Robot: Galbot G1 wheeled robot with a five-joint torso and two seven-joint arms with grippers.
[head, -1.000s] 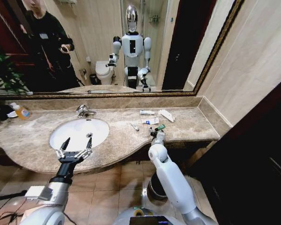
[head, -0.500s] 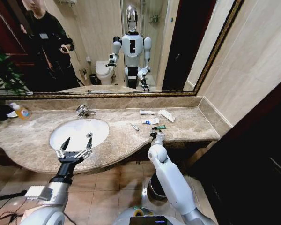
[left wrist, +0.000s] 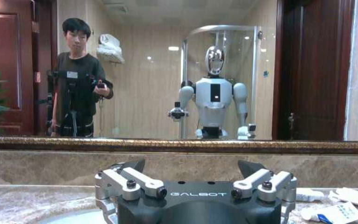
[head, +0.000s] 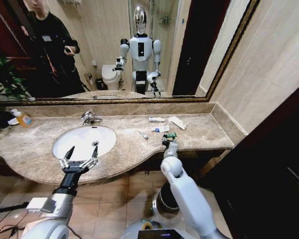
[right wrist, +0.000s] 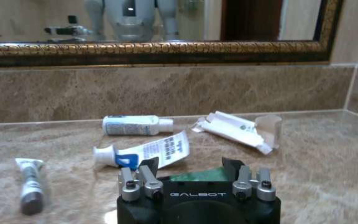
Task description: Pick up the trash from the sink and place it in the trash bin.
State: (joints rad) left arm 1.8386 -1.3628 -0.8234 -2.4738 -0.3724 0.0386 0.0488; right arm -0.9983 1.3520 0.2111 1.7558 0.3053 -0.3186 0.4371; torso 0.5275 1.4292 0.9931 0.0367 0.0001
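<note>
Trash lies on the counter (head: 199, 130): our right gripper (right wrist: 191, 170), fingers apart, sits at the green piece (right wrist: 197, 175). Our left gripper (head: 80, 155) hovers open over the sink (head: 79, 137).

On the beige marble desk (head: 204, 130), five small toiletry leftovers are counted: three white tubes (right wrist: 136, 125) (right wrist: 143, 153) (right wrist: 30, 184), one torn white carton (right wrist: 238, 130), one green piece (right wrist: 197, 176).

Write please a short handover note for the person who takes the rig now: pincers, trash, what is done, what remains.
Left pincer: open, idle at the sink's front rim.
Right pincer: open, low over the countertop, its fingers on either side of the green piece, not closed on it.
Other trash on the countertop: small white bottle, flat tube, torn white carton, small grey tube.
Trash bin: on the floor beside the right arm.
Done: nothing binned that I can see. Left: all pieces.
</note>
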